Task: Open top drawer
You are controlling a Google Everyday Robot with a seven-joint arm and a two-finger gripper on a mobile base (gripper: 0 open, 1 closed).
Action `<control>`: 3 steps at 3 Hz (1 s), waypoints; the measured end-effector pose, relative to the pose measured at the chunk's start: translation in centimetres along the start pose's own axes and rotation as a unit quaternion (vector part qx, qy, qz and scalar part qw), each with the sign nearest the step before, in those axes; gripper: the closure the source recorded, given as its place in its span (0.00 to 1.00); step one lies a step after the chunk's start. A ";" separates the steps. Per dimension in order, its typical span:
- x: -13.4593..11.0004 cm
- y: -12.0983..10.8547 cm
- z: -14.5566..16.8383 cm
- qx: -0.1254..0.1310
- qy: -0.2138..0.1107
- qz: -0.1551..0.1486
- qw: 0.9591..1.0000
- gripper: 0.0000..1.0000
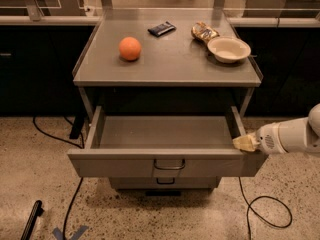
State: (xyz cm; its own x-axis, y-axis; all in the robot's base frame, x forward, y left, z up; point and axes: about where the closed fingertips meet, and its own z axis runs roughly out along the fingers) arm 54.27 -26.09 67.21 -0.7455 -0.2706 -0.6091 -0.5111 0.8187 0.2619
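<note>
One relation matters here imo: the top drawer (115, 166) slides straight out from under the table (170, 69), toward the camera. The claw (245, 143) sits at the right-hand end of the drawer front's top edge, well off to the side of the table's middle line, where the little wire handle (169, 164) hangs. It's right up against that corner and shut, but I can't tell whether it's actually clamping anything. The drawer sticks a long way out from the table, so I'd call this nearly done. Pulling from that corner is off-centre and might skew the drawer.
</note>
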 end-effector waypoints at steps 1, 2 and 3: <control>0.1 0.8 -1.5 -0.010 -0.012 -0.007 1.000 1.00; -6.4 1.7 -2.0 0.044 -0.054 -0.080 0.994 1.00; -13.0 3.2 -3.6 0.112 -0.105 -0.152 0.976 1.00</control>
State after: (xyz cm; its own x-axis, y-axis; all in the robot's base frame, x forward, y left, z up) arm 60.76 -21.82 78.63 -0.4574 -0.4282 -0.7794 -0.5713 0.8131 -0.1115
